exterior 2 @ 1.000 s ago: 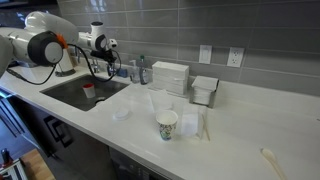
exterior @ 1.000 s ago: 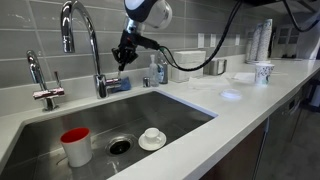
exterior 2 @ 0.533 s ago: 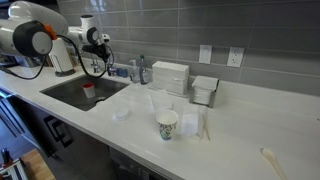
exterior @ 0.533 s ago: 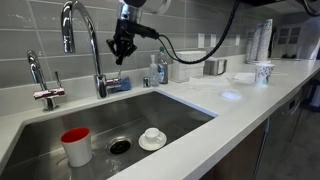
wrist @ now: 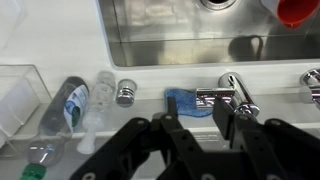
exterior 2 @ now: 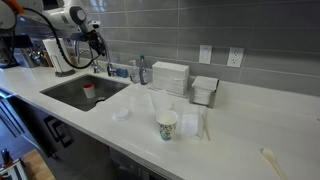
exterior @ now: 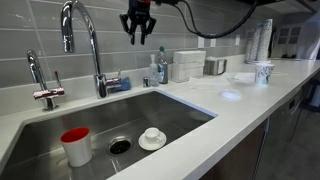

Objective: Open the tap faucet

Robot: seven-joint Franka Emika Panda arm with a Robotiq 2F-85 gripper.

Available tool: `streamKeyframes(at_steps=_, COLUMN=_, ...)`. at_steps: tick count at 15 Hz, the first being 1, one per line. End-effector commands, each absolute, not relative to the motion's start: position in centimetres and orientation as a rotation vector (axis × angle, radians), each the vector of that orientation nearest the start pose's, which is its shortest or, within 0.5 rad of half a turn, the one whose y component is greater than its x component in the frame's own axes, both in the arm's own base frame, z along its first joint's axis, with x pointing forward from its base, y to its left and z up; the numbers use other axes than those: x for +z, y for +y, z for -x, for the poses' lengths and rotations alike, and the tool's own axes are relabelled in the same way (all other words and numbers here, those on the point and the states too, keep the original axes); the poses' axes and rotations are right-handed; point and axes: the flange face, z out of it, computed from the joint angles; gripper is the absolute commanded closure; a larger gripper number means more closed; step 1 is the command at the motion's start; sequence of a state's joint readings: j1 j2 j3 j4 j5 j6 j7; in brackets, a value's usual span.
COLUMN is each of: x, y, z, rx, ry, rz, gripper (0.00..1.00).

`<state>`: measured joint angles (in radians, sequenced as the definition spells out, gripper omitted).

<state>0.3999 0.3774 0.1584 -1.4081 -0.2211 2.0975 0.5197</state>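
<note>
The tall chrome gooseneck faucet (exterior: 97, 60) stands behind the steel sink (exterior: 180, 110), with its arched spout over the basin. From above, in the wrist view, it shows as a shiny chrome body (wrist: 237, 95). My gripper (exterior: 138, 38) hangs high above the counter, to the right of the faucet and level with its arch. Its jaws are open and empty and touch nothing. In the wrist view the black fingers (wrist: 176, 125) frame the faucet base and a blue cloth (wrist: 186, 101). The gripper (exterior 2: 97, 40) also shows at the far left of an exterior view.
A short chrome tap (exterior: 44, 90) stands left of the faucet. A red cup (exterior: 75, 146) and a white cup on a saucer (exterior: 152, 137) sit in the sink. Bottles (exterior: 158, 70), white boxes (exterior: 187, 65) and a paper cup (exterior: 263, 72) stand on the counter.
My gripper has risen from beside the faucet's lower neck and moved right, up to the level of the arch. It has opened and stays empty.
</note>
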Motion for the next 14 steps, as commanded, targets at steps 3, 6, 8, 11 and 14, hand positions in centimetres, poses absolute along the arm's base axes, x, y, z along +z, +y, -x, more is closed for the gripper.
streamKeyframes(at_steps=3, x=55.6, y=29.7, z=-54.7, rx=-0.432, ry=-0.097, rz=3.114, gripper=0.09)
streamKeyframes(at_steps=6, x=56.7, y=26.8, z=-51.9, rx=-0.392, ry=-0.135, rz=3.143, gripper=0.00)
streamKeyframes(at_steps=8, x=57.4, y=24.6, z=-50.1, rx=-0.350, ry=-0.186, rz=3.143, gripper=0.00)
streamKeyframes(at_steps=11, x=58.1, y=24.7, z=-51.2, rx=-0.353, ry=-0.202, rz=3.134, gripper=0.00)
streamKeyframes(at_steps=14, x=58.8, y=24.1, z=-50.7, rx=-0.366, ry=-0.206, rz=3.131, gripper=0.00)
